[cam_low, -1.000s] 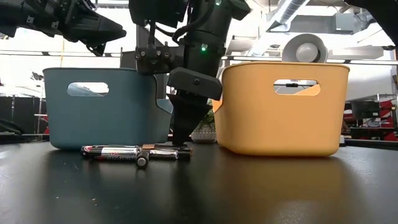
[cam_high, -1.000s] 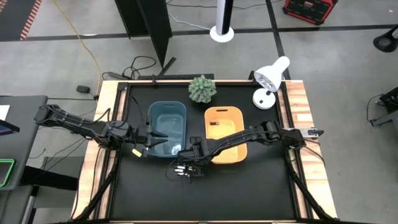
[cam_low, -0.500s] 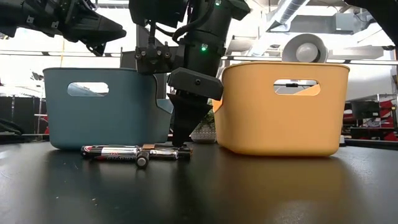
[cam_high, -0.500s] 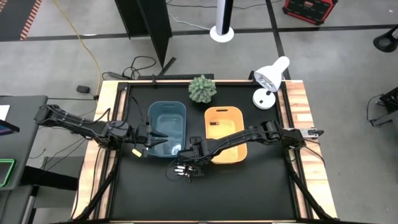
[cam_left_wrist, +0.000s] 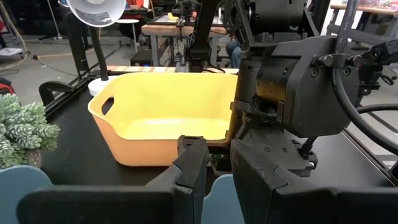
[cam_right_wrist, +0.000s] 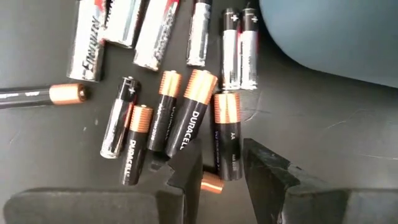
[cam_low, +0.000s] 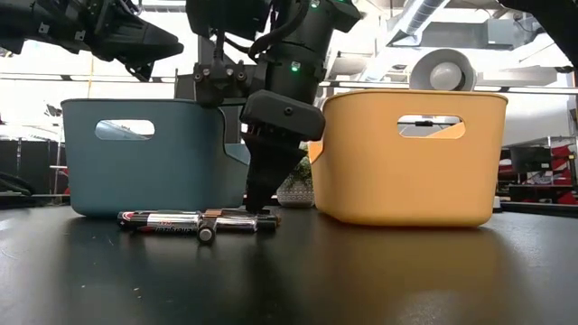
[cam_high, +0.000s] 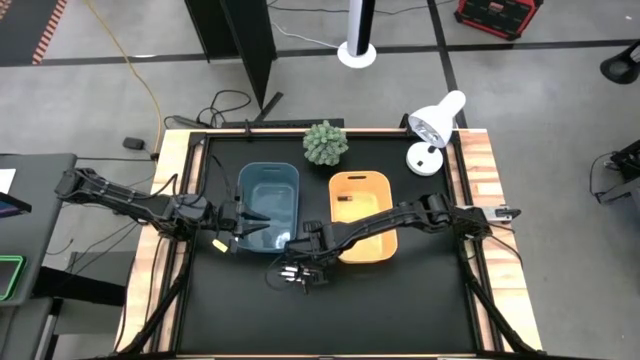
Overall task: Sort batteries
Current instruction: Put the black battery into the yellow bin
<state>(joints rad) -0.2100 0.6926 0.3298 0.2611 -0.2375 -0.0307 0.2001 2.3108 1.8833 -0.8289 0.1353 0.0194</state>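
Black table top (cam_high: 400, 300) with pale wood edge strips; blue bin (cam_high: 270, 190) beside an orange-yellow bin (cam_high: 362, 187), with a green plant (cam_high: 325, 143) and a white lamp (cam_high: 432, 128) along the far edge. Batteries (cam_right_wrist: 180, 118): some black with copper-coloured ends, others silver with black and red markings. Both arms and their grippers are dark.

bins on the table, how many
2. The blue bin sits left of centre, the left gripper at its near end. The yellow bin stands beside it on the right, apart. No others show.
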